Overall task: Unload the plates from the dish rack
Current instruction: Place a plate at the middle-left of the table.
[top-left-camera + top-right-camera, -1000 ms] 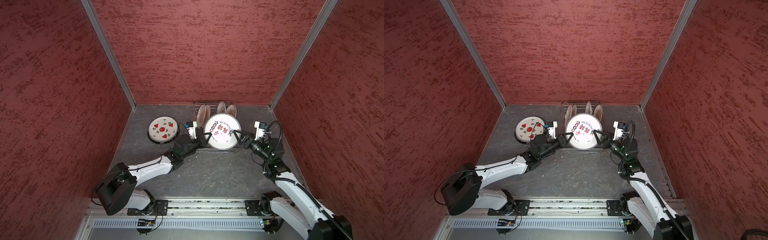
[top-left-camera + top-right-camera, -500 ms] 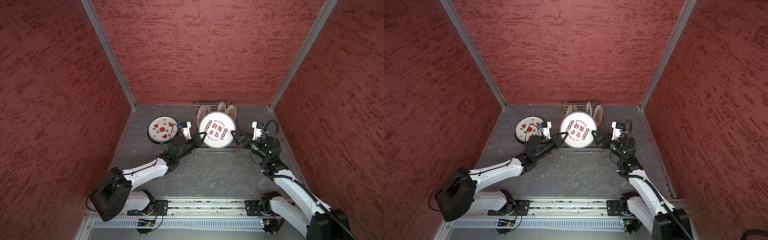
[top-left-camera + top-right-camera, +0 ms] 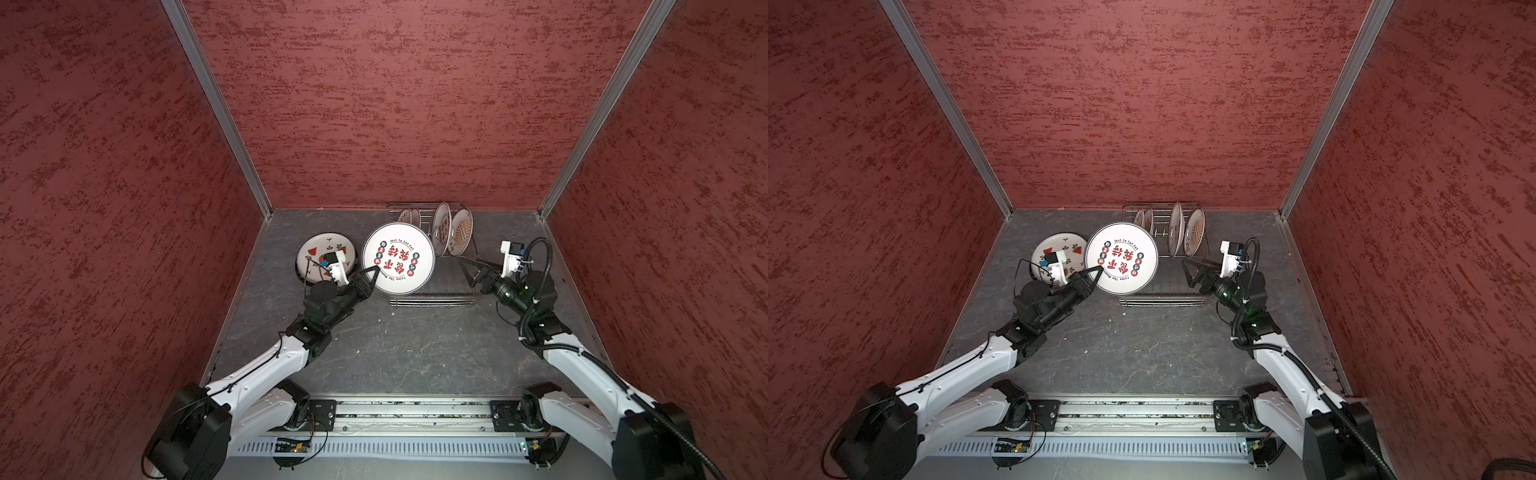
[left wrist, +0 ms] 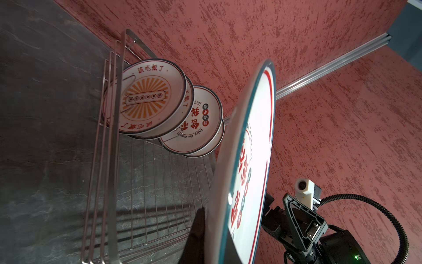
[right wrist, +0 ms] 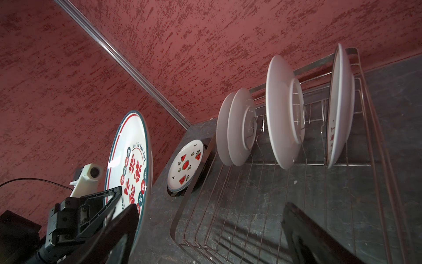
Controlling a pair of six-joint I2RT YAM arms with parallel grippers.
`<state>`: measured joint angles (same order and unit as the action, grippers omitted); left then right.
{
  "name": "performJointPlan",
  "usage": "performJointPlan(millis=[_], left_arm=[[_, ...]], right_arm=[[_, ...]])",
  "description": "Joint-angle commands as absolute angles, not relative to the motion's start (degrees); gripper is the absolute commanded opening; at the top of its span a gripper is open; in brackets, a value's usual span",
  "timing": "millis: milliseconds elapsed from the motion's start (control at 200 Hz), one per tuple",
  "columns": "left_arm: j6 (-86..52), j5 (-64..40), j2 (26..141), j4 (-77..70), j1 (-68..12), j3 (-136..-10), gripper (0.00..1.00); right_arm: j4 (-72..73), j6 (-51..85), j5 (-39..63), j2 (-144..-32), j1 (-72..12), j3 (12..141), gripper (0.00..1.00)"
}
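— How far along?
— Under halfway, by the look of it. Starting at the left: watermelon plate [image 3: 326, 253] lying flat near the counter's [image 3: 395, 353] back left corner, out of the rack, stacked on something dark-rimmed, too hidden to name.
— And next over?
— Left hand [image 3: 374, 272] clamped on the lower rim of the red-character plate [image 3: 397, 258]. Held up on edge, printed face tipped upward, at the left end of the dish rack [image 3: 430, 297]. Clear of the prongs, judging from the wrist views. Not yet set down.
— Inside the rack?
— Four left standing between the prongs: two small plates [image 3: 409, 215] close together, then a larger plate [image 3: 441, 226], then a sunburst plate [image 3: 462, 232] at the right end. Rack itself against the counter's back edge, just right of the middle.
— Right side?
— Right hand [image 3: 467, 272] spread wide, empty, just beside the rack's right front corner, touching nothing.
— Surface, room?
— Dark grey stone-look counter, pale veins, a few light specks. Rough red walls [image 3: 395, 104] on three sides, metal strips in the corners, a rail [image 3: 415, 409] along the front edge carrying both arm bases.
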<state>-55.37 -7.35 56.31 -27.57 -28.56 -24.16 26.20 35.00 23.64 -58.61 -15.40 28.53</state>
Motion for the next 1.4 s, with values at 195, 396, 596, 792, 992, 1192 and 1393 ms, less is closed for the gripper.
performJointPlan(millis=[195, 396, 596, 792, 992, 1192, 1393], left_arm=[[-56.55, -14.16, 41.91, -11.07, -19.93, -22.27, 0.00], [-56.41, -23.30, 44.49, -5.26, -12.45, -24.40, 0.00], [-58.09, -27.93, 45.28, -7.04, -4.02, -20.89, 0.00], [-57.47, -28.47, 45.98, -6.89, -2.47, -18.75, 0.00], [-54.55, -23.33, 44.94, 0.84, -2.28, -18.64, 0.00], [-52.70, -17.56, 41.22, 6.12, -1.64, -17.28, 0.00], [-51.99, -17.79, 41.97, 6.55, -1.47, -16.22, 0.00]], right_arm=[[24.95, 28.80, 13.27, -66.05, -23.81, 38.81, 0.99], [22.38, 26.78, 9.48, -71.34, -27.18, 44.33, 0.99], [18.68, 23.44, 8.73, -75.83, -29.23, 50.09, 0.99], [13.35, 18.79, 11.33, -80.98, -31.83, 54.97, 0.99], [10.90, 15.37, 11.00, -85.58, -35.63, 57.93, 0.99], [9.78, 13.45, 11.79, -88.38, -37.25, 59.75, 0.99], [8.38, 12.19, 10.39, -90.73, -39.32, 61.77, 0.99]])
